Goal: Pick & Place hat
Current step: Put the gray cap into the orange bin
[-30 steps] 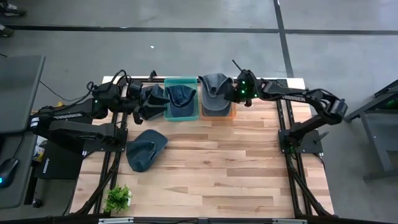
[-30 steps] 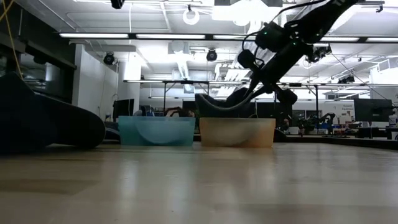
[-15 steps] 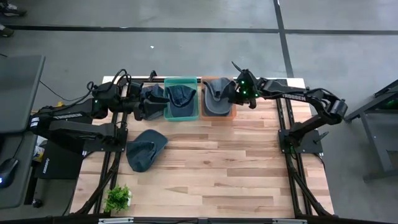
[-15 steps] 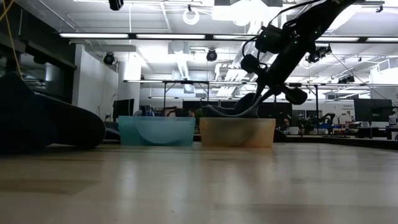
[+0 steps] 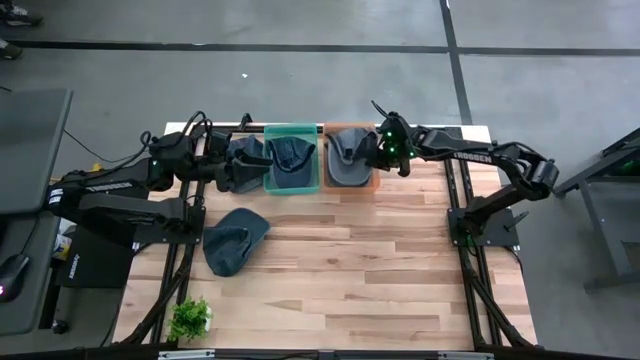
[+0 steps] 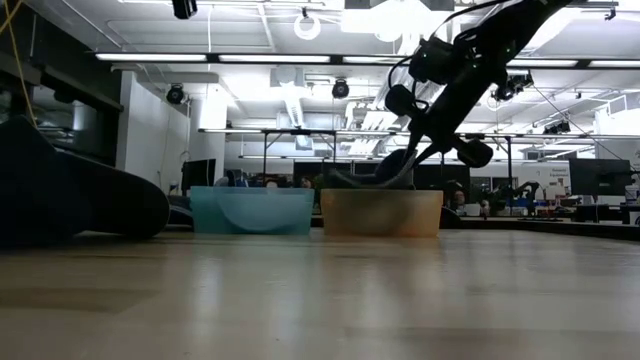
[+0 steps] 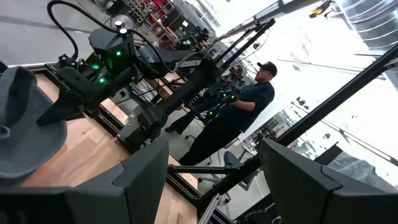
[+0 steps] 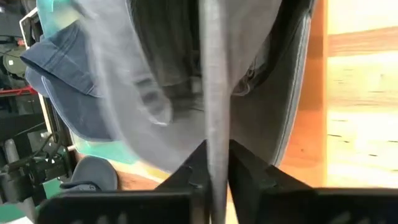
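Note:
A grey hat (image 5: 347,160) sits low in the orange bin (image 5: 372,186), with my right gripper (image 5: 373,152) starting to open on it from the bin's right side. In the low view only the hat's top (image 6: 360,181) shows above the bin's rim (image 6: 381,192). A blue hat (image 5: 290,155) lies in the teal bin (image 5: 272,185). A dark hat (image 5: 246,152) rests on the table left of that bin, beside my open left gripper (image 7: 211,180). One more blue hat (image 5: 232,241) lies flat on the table nearer the front. My right gripper pinches the grey hat's brim (image 8: 212,134) between its two fingers (image 8: 193,171); the brim stands edge-on in the gap. The fingers slant down from the table's right side. The hat's crown (image 8: 158,74) hangs below, inside the orange bin.
A small potted plant (image 5: 190,318) stands at the near left corner. The two bins stand side by side at the far edge. A person (image 7: 239,109) stands beyond the table in the left wrist view. The wooden table (image 5: 380,270) is bare across its middle and right.
My right gripper has barely moved and is starting to open on the brim. The grey hat, held above the orange bin's rim a second ago, has sunk into the bin.

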You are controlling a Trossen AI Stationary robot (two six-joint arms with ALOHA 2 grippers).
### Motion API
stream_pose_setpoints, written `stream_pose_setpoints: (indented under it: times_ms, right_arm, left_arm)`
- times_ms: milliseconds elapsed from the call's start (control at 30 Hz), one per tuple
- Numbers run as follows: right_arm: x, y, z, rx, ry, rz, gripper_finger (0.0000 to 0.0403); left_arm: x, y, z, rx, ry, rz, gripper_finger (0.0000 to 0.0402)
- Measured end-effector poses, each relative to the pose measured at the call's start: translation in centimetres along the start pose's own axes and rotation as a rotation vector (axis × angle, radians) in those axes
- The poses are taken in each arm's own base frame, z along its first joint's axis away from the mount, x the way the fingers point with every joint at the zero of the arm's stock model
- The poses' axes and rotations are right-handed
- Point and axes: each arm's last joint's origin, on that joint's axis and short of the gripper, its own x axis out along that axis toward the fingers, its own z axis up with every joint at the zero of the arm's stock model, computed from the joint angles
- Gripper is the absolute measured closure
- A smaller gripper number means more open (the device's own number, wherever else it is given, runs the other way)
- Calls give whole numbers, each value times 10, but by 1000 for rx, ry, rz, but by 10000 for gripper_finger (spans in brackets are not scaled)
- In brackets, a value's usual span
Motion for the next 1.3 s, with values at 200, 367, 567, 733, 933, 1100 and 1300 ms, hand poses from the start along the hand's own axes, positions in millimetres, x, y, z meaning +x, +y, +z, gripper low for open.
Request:
stream_pose_setpoints:
  times_ms: [200, 367, 567, 733, 933, 1100, 1300]
  right_arm:
    - [1, 4, -4, -26, -13, 13, 306]
    - [2, 6, -5, -58, -9, 34, 252]
    - [1, 5, -5, -100, 15, 36, 208]
    - [-5, 6, -4, -131, 1, 43, 207]
    - [-26, 3, 0, -166, -50, 34, 227]
    - [-46, -2, 1, -202, -98, 9, 254]
    - [-54, 1, -3, -350, -111, 25, 316]
  left_arm:
    - [0, 0, 0, -1, 3, 3, 151]
    - [0, 0, 0, -1, 2, 3, 151]
    - [0, 0, 0, -8, -2, 7, 151]
    - [0, 0, 0, -18, -4, 8, 151]
    - [0, 0, 0, -23, -4, 9, 151]
    - [0, 1, 0, -23, -3, 10, 151]
    - [0, 1, 0, -23, -1, 11, 151]
